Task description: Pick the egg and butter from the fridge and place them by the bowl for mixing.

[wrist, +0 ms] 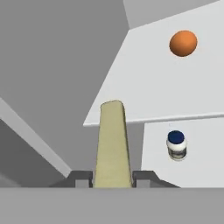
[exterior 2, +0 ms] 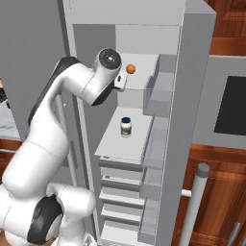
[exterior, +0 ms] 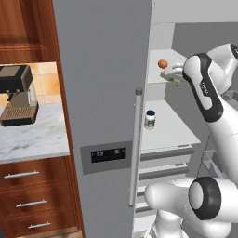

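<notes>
The fridge (exterior 2: 192,96) door stands open; a jar (exterior 2: 126,127) sits alone on the middle shelf (exterior 2: 115,149)

The small black display panel (exterior: 108,155) on the tall grey fridge door (exterior: 102,93) shows pale digits, too blurred to read. Faint grey lettering runs along the dark band of the white robot arm (exterior: 204,88), also illegible.

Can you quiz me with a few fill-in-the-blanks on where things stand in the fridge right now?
1. The gripper is shut on the ____, a pale yellow stick.
2. The egg lies on the ____ white shelf of the fridge.
3. The blue-lidded jar stands one shelf ____ the egg.
4. The fridge door is ____.

Missing words: butter; upper; below; open
</notes>
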